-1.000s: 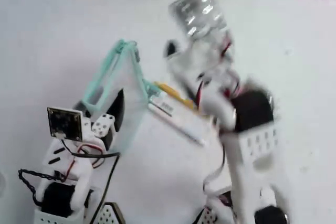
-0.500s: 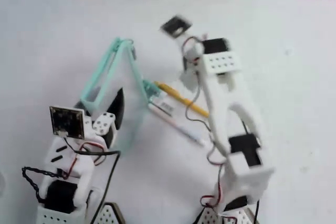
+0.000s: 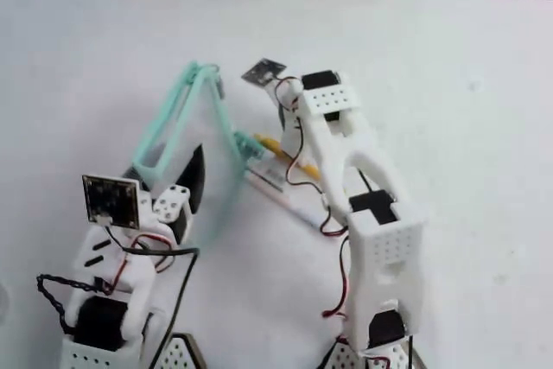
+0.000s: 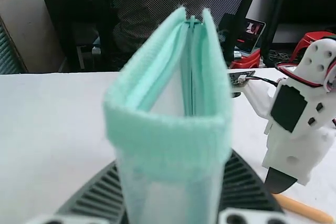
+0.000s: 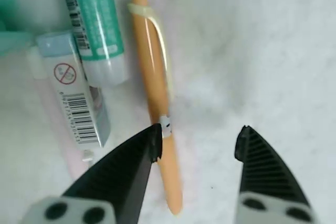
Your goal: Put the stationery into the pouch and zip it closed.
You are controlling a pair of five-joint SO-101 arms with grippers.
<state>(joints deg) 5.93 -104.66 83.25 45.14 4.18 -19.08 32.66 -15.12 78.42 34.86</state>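
Pouch (image 3: 173,114) stays clamped upright in my left gripper (image 4: 173,208) while my right gripper (image 5: 197,140), jaws apart, has dropped to the pen (image 5: 150,87), so I judge a pick is next.

White table (image 3: 484,127): orange pen (image 5: 155,103), green tube (image 5: 96,24), maybe eraser (image 5: 73,95)

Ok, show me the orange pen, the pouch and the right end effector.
orange pen (image 5: 153,85): right wrist view, middle of its barrel.
pouch (image 4: 168,145): left wrist view, teal band at its near end.
right end effector (image 5: 199,137): right wrist view, midway between its open fingertips.
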